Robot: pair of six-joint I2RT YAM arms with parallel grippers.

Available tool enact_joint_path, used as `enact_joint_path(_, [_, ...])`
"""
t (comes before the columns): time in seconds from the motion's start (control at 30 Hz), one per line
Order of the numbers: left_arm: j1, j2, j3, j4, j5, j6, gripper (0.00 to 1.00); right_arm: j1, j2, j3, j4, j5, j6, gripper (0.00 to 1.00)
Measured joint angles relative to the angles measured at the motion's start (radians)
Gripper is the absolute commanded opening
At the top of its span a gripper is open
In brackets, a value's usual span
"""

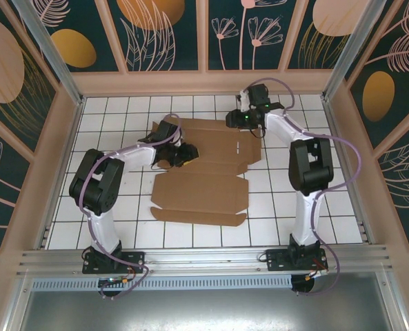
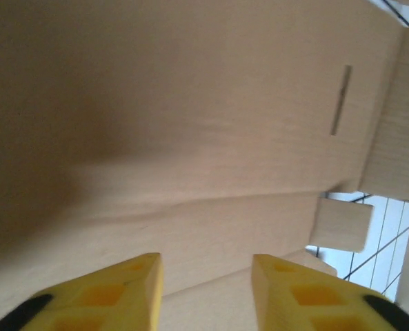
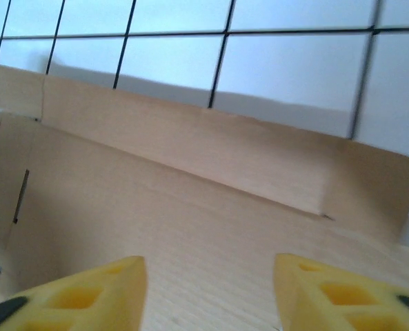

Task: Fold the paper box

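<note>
The paper box [image 1: 204, 189] lies as a flat brown cardboard sheet with flaps and slots in the middle of the white tiled table. My left gripper [image 1: 180, 153] hangs over the sheet's left part, near a crease. In the left wrist view its yellow fingers [image 2: 132, 293] stand apart above the cardboard [image 2: 190, 138], with nothing between them. My right gripper [image 1: 249, 118] is at the sheet's far right corner. Its jaws [image 3: 211, 293] are open over the panel [image 3: 190, 214], beside a raised far flap [image 3: 211, 148].
The tiled table [image 1: 307, 214] is boxed in by patterned walls [image 1: 32, 138] on the left, far and right sides. A metal rail [image 1: 204, 258] with both arm bases runs along the near edge. Bare tiles lie left and right of the sheet.
</note>
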Motion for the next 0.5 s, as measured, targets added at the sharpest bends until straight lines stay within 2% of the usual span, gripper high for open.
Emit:
enact_joint_path(0.1, [0.010,0.000,-0.068,0.051,0.013,-0.053,0.18,0.043,0.093,0.063,-0.021,-0.019,-0.017,0.31])
enact_joint_path(0.23, [0.011,0.011,-0.079,0.106,0.023,-0.080,0.12,0.109,0.174,0.101,-0.058,-0.029,-0.029,0.21])
enact_joint_path(0.4, [0.023,0.071,-0.048,0.140,0.017,-0.082,0.03,0.142,0.180,0.069,-0.064,-0.021,-0.038,0.11])
enact_joint_path(0.47, [0.034,0.109,-0.014,0.138,0.015,-0.080,0.00,0.140,0.173,0.027,-0.058,0.009,-0.037,0.01])
enact_joint_path(0.5, [0.040,0.123,0.002,0.130,0.022,-0.080,0.00,0.137,0.166,0.011,-0.045,0.017,-0.035,0.00])
